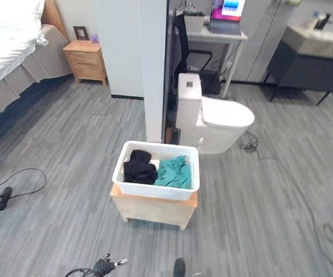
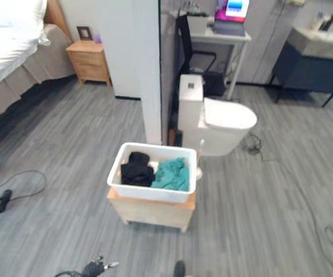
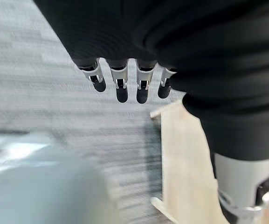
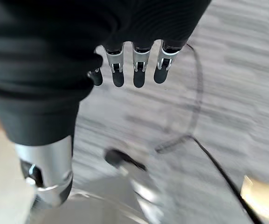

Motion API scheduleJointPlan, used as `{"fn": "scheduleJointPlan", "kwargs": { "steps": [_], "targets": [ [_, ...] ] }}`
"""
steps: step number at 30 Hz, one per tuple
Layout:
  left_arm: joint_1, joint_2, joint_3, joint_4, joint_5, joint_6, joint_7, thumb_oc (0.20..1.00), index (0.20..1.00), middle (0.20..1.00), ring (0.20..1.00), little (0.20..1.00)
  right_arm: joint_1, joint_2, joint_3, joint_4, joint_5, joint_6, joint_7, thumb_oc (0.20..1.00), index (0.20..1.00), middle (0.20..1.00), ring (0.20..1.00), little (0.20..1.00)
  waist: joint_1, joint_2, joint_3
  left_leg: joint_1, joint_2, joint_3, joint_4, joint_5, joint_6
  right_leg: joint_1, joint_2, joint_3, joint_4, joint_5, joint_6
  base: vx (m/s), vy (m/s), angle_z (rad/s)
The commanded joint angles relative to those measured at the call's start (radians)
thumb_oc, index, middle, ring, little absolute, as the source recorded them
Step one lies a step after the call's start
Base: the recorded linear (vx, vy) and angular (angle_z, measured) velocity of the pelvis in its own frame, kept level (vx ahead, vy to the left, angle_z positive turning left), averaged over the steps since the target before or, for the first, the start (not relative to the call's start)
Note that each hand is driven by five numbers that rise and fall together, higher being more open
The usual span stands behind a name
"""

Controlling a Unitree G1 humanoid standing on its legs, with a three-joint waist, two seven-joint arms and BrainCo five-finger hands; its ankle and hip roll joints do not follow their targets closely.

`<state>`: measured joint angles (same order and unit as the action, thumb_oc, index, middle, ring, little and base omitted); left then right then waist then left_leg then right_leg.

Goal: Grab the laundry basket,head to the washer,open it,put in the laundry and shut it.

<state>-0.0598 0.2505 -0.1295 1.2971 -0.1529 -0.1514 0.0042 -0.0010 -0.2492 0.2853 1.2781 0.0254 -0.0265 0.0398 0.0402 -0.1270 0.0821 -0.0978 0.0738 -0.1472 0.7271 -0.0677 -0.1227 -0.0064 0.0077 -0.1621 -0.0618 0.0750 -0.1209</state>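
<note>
Grey plank floor (image 1: 68, 144) runs open on both sides of a white partition wall (image 1: 153, 69) that ends at 12 o'clock from the white laundry basket (image 1: 154, 189). The basket sits on a low wooden stand (image 1: 153, 209) at centre, holding black clothes (image 1: 139, 167) beside teal clothes (image 1: 174, 172). A toilet (image 1: 215, 118) stands at 1 o'clock just beyond, a bed (image 1: 7, 46) and nightstand (image 1: 85, 60) at 10 to 11 o'clock. The left wrist view catches the stand's pale wood edge past the left hand (image 3: 120, 84); the right hand (image 4: 134, 70) hangs over bare floor. Both hands' fingers hang relaxed, holding nothing.
</note>
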Motion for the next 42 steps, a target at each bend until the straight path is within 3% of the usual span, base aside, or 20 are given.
{"fn": "scheduleJointPlan", "kwargs": {
  "steps": [1, 2, 3, 4, 5, 6, 9, 11, 13, 16, 17, 19, 20, 21, 24, 25, 26, 30, 33, 42],
  "targets": [
    [-0.032, 0.041, -0.020, -0.068, -0.047, -0.039, 0.040, 1.000, 1.000, 1.000, 1.000, 1.000, -0.014, -0.030, 0.027, -0.038, 0.015, -0.019, -0.027, 1.000, 1.000, 1.000, 1.000, 1.000, 0.019, 0.000, 0.047, -0.003, 0.049, 0.105, -0.342, 0.051, 0.088, -0.022, -0.075, 0.028, 0.085, -0.058, 0.161, 0.17, 0.019, 0.03],
    [-0.032, 0.042, -0.018, -0.073, -0.054, -0.042, 0.044, 1.000, 1.000, 1.000, 1.000, 1.000, -0.017, -0.035, 0.032, -0.055, 0.013, -0.023, -0.029, 1.000, 1.000, 1.000, 1.000, 1.000, 0.022, 0.003, 0.048, -0.009, 0.059, 0.115, -0.425, 0.050, 0.080, -0.013, -0.075, 0.026, 0.079, -0.068, 0.167, 0.12, 0.034, -0.06],
    [-0.032, 0.042, -0.018, -0.073, -0.054, -0.042, 0.044, 1.000, 1.000, 1.000, 1.000, 1.000, -0.017, -0.035, 0.032, -0.055, 0.013, -0.023, -0.029, 1.000, 1.000, 1.000, 1.000, 1.000, 0.023, 0.003, 0.051, -0.002, 0.059, 0.117, -0.430, 0.051, 0.080, -0.009, -0.075, 0.027, 0.078, -0.069, 0.167, 0.17, 0.129, -0.11],
    [-0.034, 0.046, -0.009, -0.089, -0.083, -0.051, 0.054, 1.000, 1.000, 1.000, 1.000, 1.000, -0.018, -0.036, 0.039, -0.076, 0.007, -0.027, -0.036, 1.000, 1.000, 1.000, 1.000, 1.000, 0.041, 0.019, 0.051, -0.022, 0.073, 0.105, -0.588, 0.110, 0.053, 0.018, -0.070, 0.027, 0.063, -0.081, 0.176, 0.12, 0.100, -0.06],
    [-0.034, 0.045, -0.009, -0.089, -0.083, -0.051, 0.054, 1.000, 1.000, 1.000, 1.000, 1.000, -0.018, -0.036, 0.040, -0.076, 0.007, -0.027, -0.036, 1.000, 1.000, 1.000, 1.000, 1.000, 0.042, 0.019, 0.053, -0.015, 0.073, 0.106, -0.595, 0.113, 0.053, 0.022, -0.070, 0.028, 0.063, -0.082, 0.176, 0.23, 0.237, 0.01],
    [-0.030, 0.048, 0.002, -0.105, -0.103, -0.059, 0.067, 1.000, 1.000, 1.000, 1.000, 1.000, -0.020, -0.039, 0.038, -0.082, 0.004, -0.029, -0.044, 1.000, 1.000, 1.000, 1.000, 1.000, 0.051, 0.040, 0.052, -0.024, 0.079, 0.078, -0.681, 0.168, 0.036, 0.052, -0.068, 0.027, 0.049, -0.095, 0.184, 0.12, 0.135, -0.04],
    [-0.012, 0.051, 0.012, -0.116, -0.102, -0.059, 0.063, 1.000, 1.000, 1.000, 1.000, 1.000, -0.021, -0.042, 0.030, -0.093, -0.006, -0.032, -0.048, 1.000, 1.000, 1.000, 1.000, 1.000, 0.056, 0.060, 0.043, -0.012, 0.080, 0.089, -0.722, 0.163, 0.032, 0.075, -0.075, 0.034, 0.046, -0.104, 0.193, 0.18, 0.261, -0.32],
    [0.019, 0.058, 0.019, -0.121, -0.080, -0.062, 0.058, 1.000, 1.000, 1.000, 1.000, 1.000, -0.034, -0.059, -0.010, -0.068, -0.004, -0.031, -0.046, 1.000, 1.000, 1.000, 1.000, 1.000, 0.060, 0.077, 0.021, -0.002, 0.047, 0.081, -0.665, 0.120, 0.039, 0.089, -0.121, 0.042, 0.055, -0.105, 0.220, 0.21, 0.337, -0.44],
    [0.030, 0.062, 0.022, -0.128, -0.076, -0.060, 0.054, 1.000, 1.000, 1.000, 1.000, 1.000, -0.035, -0.061, -0.021, -0.065, 0.000, -0.031, -0.049, 1.000, 1.000, 1.000, 1.000, 1.000, 0.064, 0.080, 0.017, 0.002, 0.039, 0.090, -0.654, 0.109, 0.044, 0.090, -0.133, 0.049, 0.062, -0.104, 0.224, 0.13, 0.225, -0.39],
    [0.079, 0.089, 0.067, -0.179, -0.068, -0.064, 0.059, 1.000, 1.000, 1.000, 1.000, 1.000, -0.079, -0.083, -0.097, -0.030, 0.040, -0.029, -0.070, 1.000, 1.000, 1.000, 1.000, 1.000, 0.093, 0.093, 0.005, 0.037, -0.009, 0.151, -0.663, 0.066, 0.086, 0.065, -0.199, 0.041, 0.105, -0.079, 0.262, 0.12, 0.283, -0.36],
    [0.079, 0.089, 0.067, -0.179, -0.068, -0.064, 0.059, 1.000, 1.000, 1.000, 1.000, 1.000, -0.079, -0.083, -0.097, -0.030, 0.040, -0.029, -0.070, 1.000, 1.000, 1.000, 1.000, 1.000, 0.093, 0.093, 0.005, 0.037, -0.009, 0.151, -0.663, 0.066, 0.086, 0.065, -0.199, 0.041, 0.105, -0.079, 0.262, 0.09, 0.182, -0.44],
    [0.141, 0.109, 0.161, -0.369, -0.120, -0.095, 0.115, 1.000, 1.000, 1.000, 1.000, 1.000, -0.089, -0.098, -0.143, -0.036, 0.067, -0.032, -0.097, 1.000, 1.000, 1.000, 1.000, 1.000, 0.120, 0.089, 0.002, 0.058, -0.019, 0.167, -0.692, 0.064, 0.093, 0.063, -0.220, 0.005, 0.093, -0.051, 0.278, 0.07, 0.060, -0.38],
    [0.141, 0.109, 0.161, -0.370, -0.120, -0.095, 0.115, 1.000, 1.000, 1.000, 1.000, 1.000, -0.089, -0.098, -0.143, -0.036, 0.067, -0.032, -0.097, 1.000, 1.000, 1.000, 1.000, 1.000, 0.120, 0.089, 0.003, 0.058, -0.019, 0.166, -0.692, 0.064, 0.093, 0.063, -0.220, 0.005, 0.093, -0.051, 0.278, 0.07, 0.001, -0.29],
    [0.200, 0.116, 0.256, -0.563, -0.185, -0.132, 0.150, 1.000, 1.000, 1.000, 1.000, 1.000, -0.072, -0.116, -0.190, -0.093, 0.086, -0.036, -0.122, 1.000, 1.000, 1.000, 1.000, 1.000, 0.129, 0.079, -0.003, 0.065, -0.025, 0.169, -0.723, 0.072, 0.091, 0.077, -0.223, -0.015, 0.048, -0.039, 0.283, 0.07, -0.009, -0.11],
    [0.229, 0.157, 0.353, -0.796, -0.183, -0.149, 0.177, 1.000, 1.000, 1.000, 1.000, 1.000, -0.046, -0.184, -0.250, -0.282, 0.081, -0.038, -0.161, 1.000, 1.000, 1.000, 1.000, 1.000, 0.118, 0.071, -0.009, 0.071, -0.024, 0.175, -0.779, 0.092, 0.083, 0.075, -0.219, -0.019, 0.002, -0.026, 0.287, 0.04, -0.007, 0.13],
    [0.229, 0.157, 0.353, -0.796, -0.183, -0.149, 0.177, 1.000, 1.000, 1.000, 1.000, 1.000, -0.046, -0.184, -0.250, -0.283, 0.081, -0.038, -0.161, 1.000, 1.000, 1.000, 1.000, 1.000, 0.118, 0.071, -0.009, 0.071, -0.024, 0.175, -0.779, 0.092, 0.083, 0.076, -0.219, -0.019, 0.002, -0.025, 0.287, -0.04, -0.013, 0.13],
    [0.187, 0.204, 0.362, -0.836, -0.147, -0.137, 0.192, 1.000, 1.000, 1.000, 1.000, 1.000, -0.051, -0.241, -0.278, -0.411, 0.064, -0.035, -0.176, 1.000, 1.000, 1.000, 1.000, 1.000, 0.107, 0.070, -0.003, 0.064, -0.018, 0.175, -0.801, 0.106, 0.076, 0.064, -0.215, -0.023, -0.014, -0.018, 0.289, -0.06, -0.014, 0.01],
    [0.051, 0.269, 0.309, -0.822, -0.123, -0.119, 0.200, 1.000, 1.000, 1.000, 1.000, 1.000, -0.110, -0.311, -0.286, -0.513, 0.059, -0.032, -0.187, 1.000, 1.000, 1.000, 1.000, 1.000, 0.085, 0.071, 0.027, 0.036, -0.009, 0.169, -0.808, 0.120, 0.068, 0.036, -0.206, -0.023, -0.010, -0.018, 0.286, -0.10, -0.018, 0.06],
    [-0.145, 0.316, 0.186, -0.779, -0.098, -0.077, 0.220, 1.000, 1.000, 1.000, 1.000, 1.000, -0.252, -0.343, -0.227, -0.539, 0.109, -0.037, -0.203, 1.000, 1.000, 1.000, 1.000, 1.000, 0.068, 0.071, 0.084, -0.009, 0.002, 0.156, -0.812, 0.143, 0.060, -0.013, -0.193, -0.022, 0.005, -0.014, 0.280, -0.13, -0.024, 0.17],
    [-0.564, 0.314, -0.034, -0.489, -0.160, 0.019, 0.247, 1.000, 1.000, 1.000, 1.000, 1.000, -0.662, -0.273, 0.034, -0.452, 0.163, -0.003, -0.234, 1.000, 1.000, 1.000, 1.000, 1.000, 0.068, 0.071, 0.258, -0.147, 0.017, 0.137, -0.763, 0.186, 0.055, -0.160, -0.178, -0.010, 0.069, 0.013, 0.266, -0.16, -0.012, 0.00]
  ]
}}
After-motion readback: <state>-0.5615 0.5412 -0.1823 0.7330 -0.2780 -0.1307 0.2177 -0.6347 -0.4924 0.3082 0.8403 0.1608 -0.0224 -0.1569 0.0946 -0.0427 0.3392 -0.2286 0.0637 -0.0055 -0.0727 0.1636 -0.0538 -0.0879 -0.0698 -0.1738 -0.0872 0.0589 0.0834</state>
